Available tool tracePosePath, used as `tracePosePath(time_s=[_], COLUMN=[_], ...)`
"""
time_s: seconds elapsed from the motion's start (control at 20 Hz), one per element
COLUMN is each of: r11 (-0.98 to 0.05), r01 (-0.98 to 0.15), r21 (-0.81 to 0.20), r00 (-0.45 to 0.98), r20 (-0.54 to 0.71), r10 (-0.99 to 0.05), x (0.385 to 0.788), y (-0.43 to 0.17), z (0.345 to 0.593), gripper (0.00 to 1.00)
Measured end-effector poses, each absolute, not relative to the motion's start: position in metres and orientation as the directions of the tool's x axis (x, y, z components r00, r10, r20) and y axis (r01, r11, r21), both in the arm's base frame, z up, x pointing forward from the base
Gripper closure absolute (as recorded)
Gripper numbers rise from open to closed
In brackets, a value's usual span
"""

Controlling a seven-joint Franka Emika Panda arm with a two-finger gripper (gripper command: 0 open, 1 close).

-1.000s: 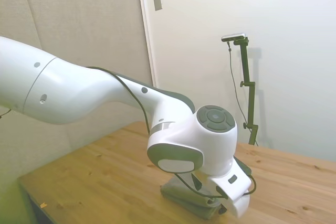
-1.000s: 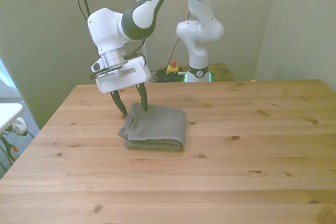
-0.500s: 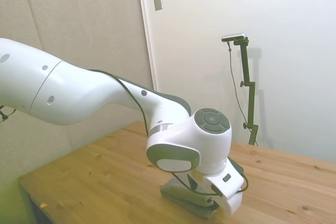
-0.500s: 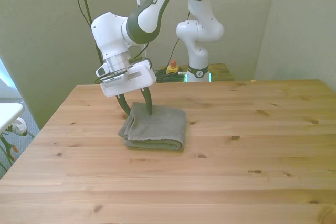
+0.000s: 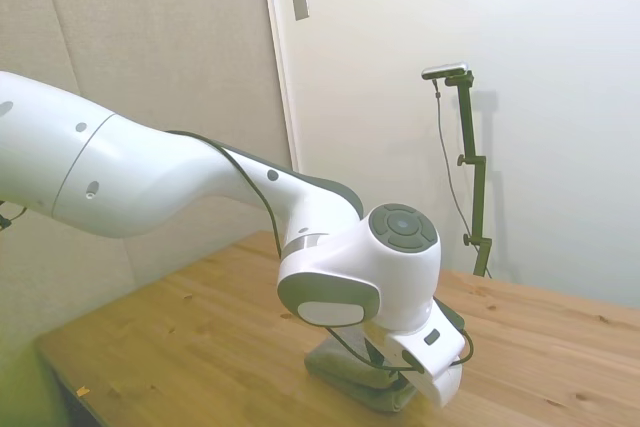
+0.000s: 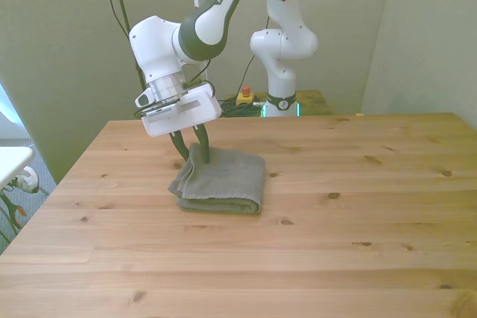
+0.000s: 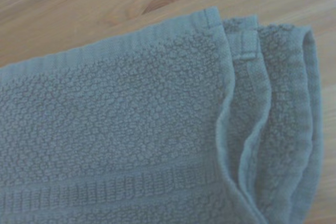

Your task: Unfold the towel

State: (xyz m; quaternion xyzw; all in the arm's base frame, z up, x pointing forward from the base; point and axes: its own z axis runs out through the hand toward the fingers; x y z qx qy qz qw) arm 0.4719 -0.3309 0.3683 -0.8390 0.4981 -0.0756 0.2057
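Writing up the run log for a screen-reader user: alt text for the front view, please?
A white robot arm's hand is lowered onto the far corner, toward the front view's left, of a folded grey towel, its dark fingers close together on that corner. The towel lies folded on a wooden table.

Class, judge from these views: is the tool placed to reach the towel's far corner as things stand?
Probably yes. The tool sits right at the folded towel corner, fingers straddling its edge, with nothing else nearby on the table.
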Motion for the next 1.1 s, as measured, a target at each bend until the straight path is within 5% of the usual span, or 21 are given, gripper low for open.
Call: tracePosePath(time_s=[1.1], r11=[-0.473], r01=[-0.759], r21=[-0.447], r00=[0.543], r20=[-0.033], r10=[-0.839], x=[0.464], y=[-0.310], z=[0.413], gripper=[1.00])
